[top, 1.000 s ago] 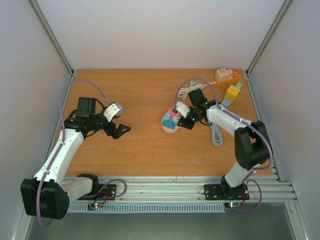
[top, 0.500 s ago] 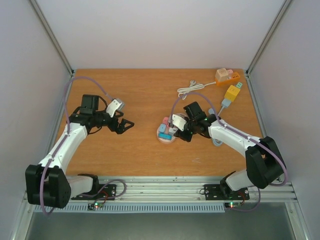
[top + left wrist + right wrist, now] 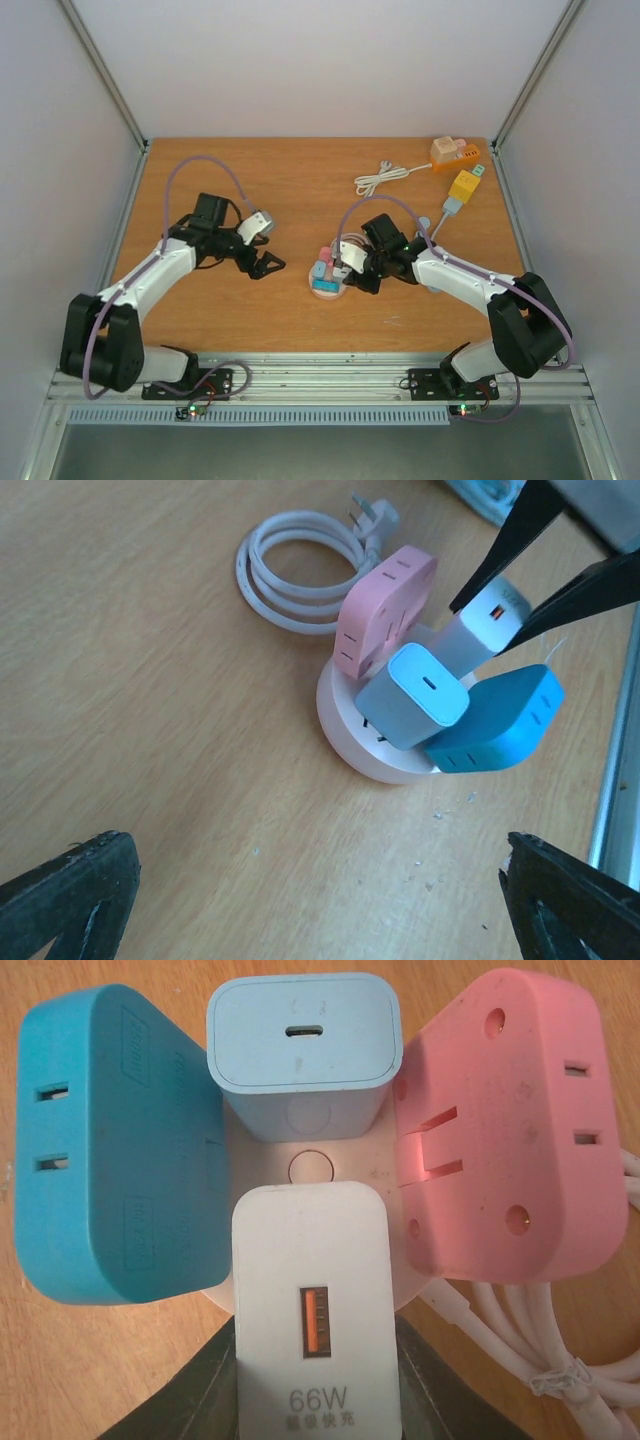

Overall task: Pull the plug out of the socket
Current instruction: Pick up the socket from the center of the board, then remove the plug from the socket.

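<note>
Dragged nearer, round socket (image 3: 352, 748); right end effector (image 3: 315, 1400) pinches boxy white plug (image 3: 310, 1290).

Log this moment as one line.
right gripper: shut on white 66W charger plug | plug: seated in round pale-pink socket hub | left gripper: open, apart from hub

"66W" on the white charger plug (image 3: 310, 1300), with a line of small unreadable characters just beneath
</note>
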Robot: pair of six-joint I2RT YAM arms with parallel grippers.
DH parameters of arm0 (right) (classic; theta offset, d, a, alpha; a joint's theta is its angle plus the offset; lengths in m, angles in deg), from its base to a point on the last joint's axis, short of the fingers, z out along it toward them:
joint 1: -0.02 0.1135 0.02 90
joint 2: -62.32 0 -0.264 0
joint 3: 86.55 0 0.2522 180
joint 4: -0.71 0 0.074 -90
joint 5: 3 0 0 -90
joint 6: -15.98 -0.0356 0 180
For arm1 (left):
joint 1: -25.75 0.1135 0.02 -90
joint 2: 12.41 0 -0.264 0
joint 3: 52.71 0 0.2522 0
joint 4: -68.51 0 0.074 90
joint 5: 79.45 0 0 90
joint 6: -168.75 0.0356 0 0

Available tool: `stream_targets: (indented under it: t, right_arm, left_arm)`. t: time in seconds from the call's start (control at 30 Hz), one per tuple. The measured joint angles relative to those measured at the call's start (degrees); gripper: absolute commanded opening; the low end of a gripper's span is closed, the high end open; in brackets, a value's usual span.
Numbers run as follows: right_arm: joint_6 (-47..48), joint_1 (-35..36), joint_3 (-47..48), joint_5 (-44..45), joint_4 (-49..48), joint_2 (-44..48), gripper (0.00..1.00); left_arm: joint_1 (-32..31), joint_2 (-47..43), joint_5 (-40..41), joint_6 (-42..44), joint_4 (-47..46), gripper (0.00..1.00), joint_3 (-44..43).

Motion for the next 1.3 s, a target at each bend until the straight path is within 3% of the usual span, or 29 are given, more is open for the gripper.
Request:
stream_targets:
  t: [0.17,0.33,0.7,1.0,1.3]
  right_arm:
    - [0.3,0.1,-1.1,-0.3,-1.3,0.0,0.05]
    - [0.0,0.3,-2.8,0.6,-3.1,1.7,0.02]
    - [-2.6,0.9,-3.3,4.6,-9.3,9.1,0.02]
    - [-3.9,2.6,-3.3,7.6,-10.9,9.3,0.02]
    - [-4.3,3.0,-3.5,9.3,-12.9,9.6,0.02]
  left_arm:
    - [-5.2,7.8,5.1,-0.3,-0.5,0.99,-4.1]
    - [-5.7,13.8,4.0,-3.9,-0.2,0.99,-8.9]
    - [-5.6,23.1,-7.5,-14.8,1.4,0.99,-18.3]
    - [-5.6,25.9,-18.2,-22.6,0.5,0.99,-18.4]
    - [-5.6,29.2,-22.0,-26.4,-0.9,0.99,-18.4]
